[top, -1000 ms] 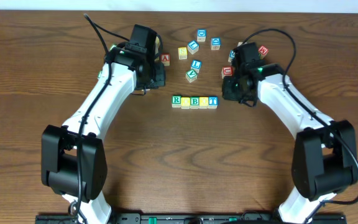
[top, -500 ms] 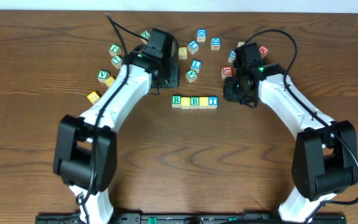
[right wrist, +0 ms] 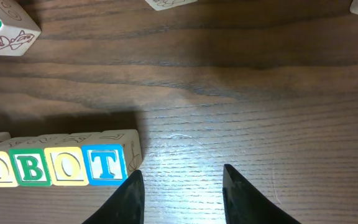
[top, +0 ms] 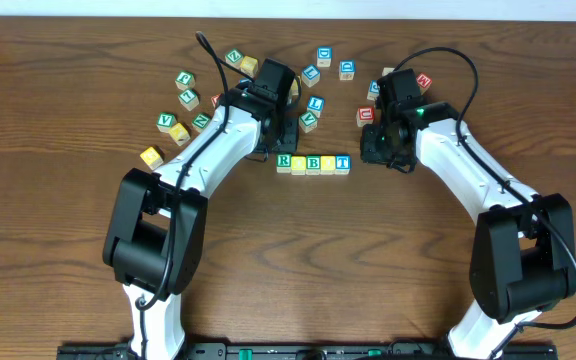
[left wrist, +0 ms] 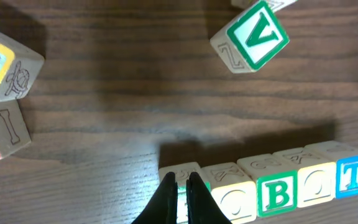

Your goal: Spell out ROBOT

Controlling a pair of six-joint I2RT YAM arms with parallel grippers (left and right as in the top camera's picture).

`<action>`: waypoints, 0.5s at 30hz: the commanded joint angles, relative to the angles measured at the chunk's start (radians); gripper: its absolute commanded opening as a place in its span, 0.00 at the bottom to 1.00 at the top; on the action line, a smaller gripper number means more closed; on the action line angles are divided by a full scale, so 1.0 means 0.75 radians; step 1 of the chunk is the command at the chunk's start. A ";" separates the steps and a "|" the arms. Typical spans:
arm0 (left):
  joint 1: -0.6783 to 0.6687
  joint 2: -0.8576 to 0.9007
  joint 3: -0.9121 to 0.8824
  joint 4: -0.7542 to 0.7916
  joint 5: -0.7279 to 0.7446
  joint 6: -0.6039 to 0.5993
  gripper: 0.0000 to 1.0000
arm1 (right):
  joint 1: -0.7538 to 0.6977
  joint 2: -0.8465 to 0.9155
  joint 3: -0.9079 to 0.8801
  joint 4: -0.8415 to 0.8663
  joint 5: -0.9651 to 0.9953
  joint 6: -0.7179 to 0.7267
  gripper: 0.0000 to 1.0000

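A row of letter blocks (top: 313, 163) lies at the table's middle. In the left wrist view the row shows O (left wrist: 232, 200), B (left wrist: 278, 193), O (left wrist: 317, 185) and a blue T (left wrist: 353, 174). The leftmost block (left wrist: 179, 171) is partly hidden behind my fingers, and in the overhead view it shows a green R (top: 284, 160). My left gripper (left wrist: 182, 178) is shut and empty, its tips over that leftmost block. My right gripper (right wrist: 179, 177) is open and empty, just right of the T block (right wrist: 107, 163).
A green V block (left wrist: 250, 36) lies behind the row. Several loose blocks sit at the back left (top: 183, 100) and back centre (top: 323, 57). A red block (top: 365, 115) lies next to the right arm. Several blocks (left wrist: 5, 65) lie left of my left gripper.
My left arm has swung right from the loose blocks at the back left to the row's left end. The right arm and the row have not moved.
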 commanded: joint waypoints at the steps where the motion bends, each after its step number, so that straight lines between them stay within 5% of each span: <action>1: -0.007 0.036 0.001 -0.002 -0.008 -0.020 0.08 | -0.005 -0.016 -0.004 -0.006 0.017 0.002 0.38; 15: -0.022 0.060 -0.002 0.030 -0.008 -0.050 0.08 | -0.005 -0.016 -0.004 -0.006 0.017 0.002 0.48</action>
